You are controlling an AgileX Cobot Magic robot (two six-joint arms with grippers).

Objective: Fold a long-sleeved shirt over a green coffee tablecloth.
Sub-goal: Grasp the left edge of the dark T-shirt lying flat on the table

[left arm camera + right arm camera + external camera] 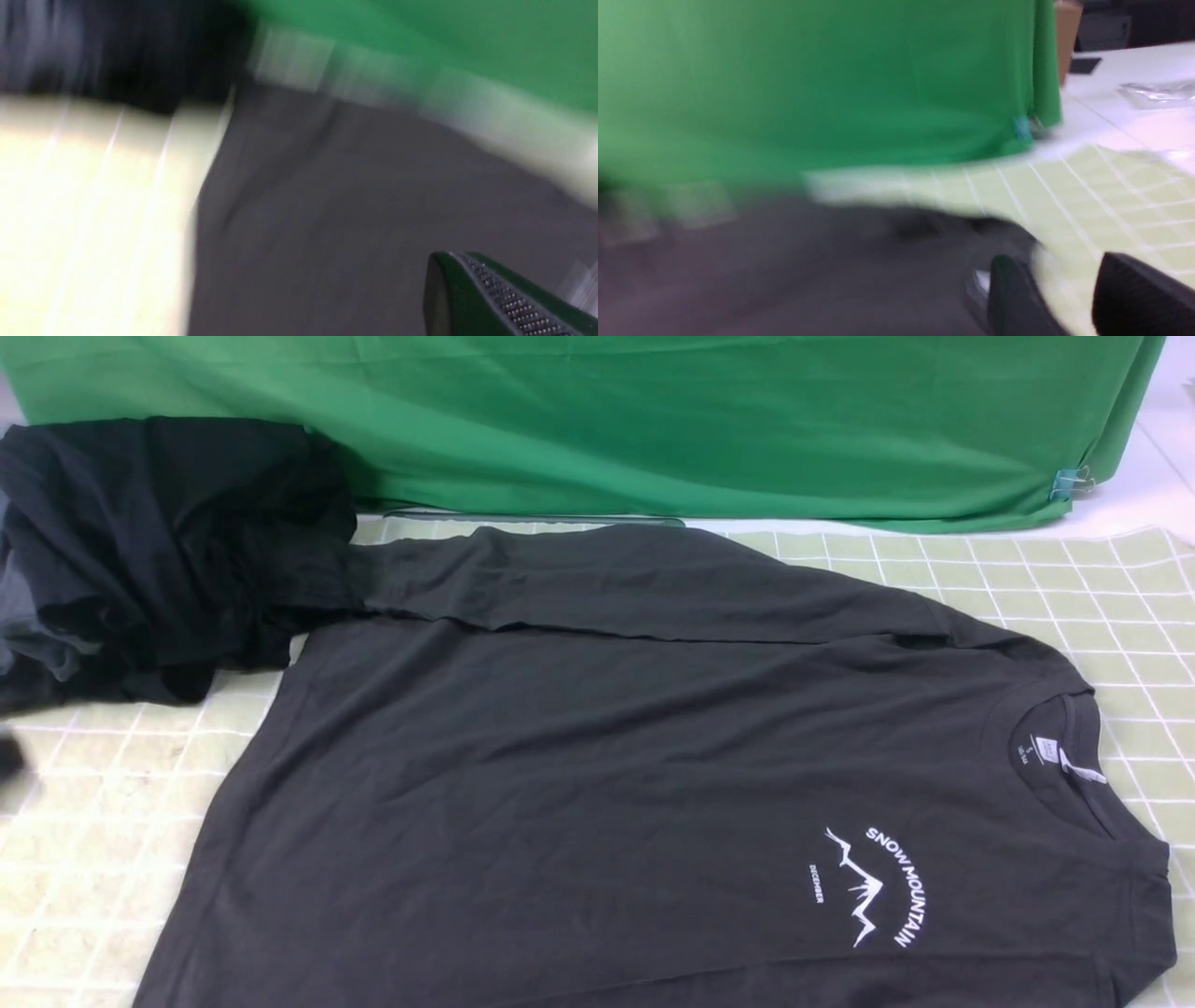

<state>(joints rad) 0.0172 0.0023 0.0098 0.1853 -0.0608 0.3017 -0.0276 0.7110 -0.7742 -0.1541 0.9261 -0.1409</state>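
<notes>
The long-sleeved shirt lies spread flat, chest up, on the green coffee tablecloth. Its collar points right and the white "SNOW MOUNTAIN" print shows. One sleeve is folded across the far edge of the body. Neither arm shows clearly in the front view. The blurred left wrist view shows my left gripper over grey shirt cloth; one finger shows, its ridged pad bare. My right gripper is open, empty, over the shirt's edge and the tablecloth.
A heap of black garments lies at the far left, touching the folded sleeve's end. Plain vivid green fabric hangs along the back, held by a clip. A small dark blur sits at the left edge.
</notes>
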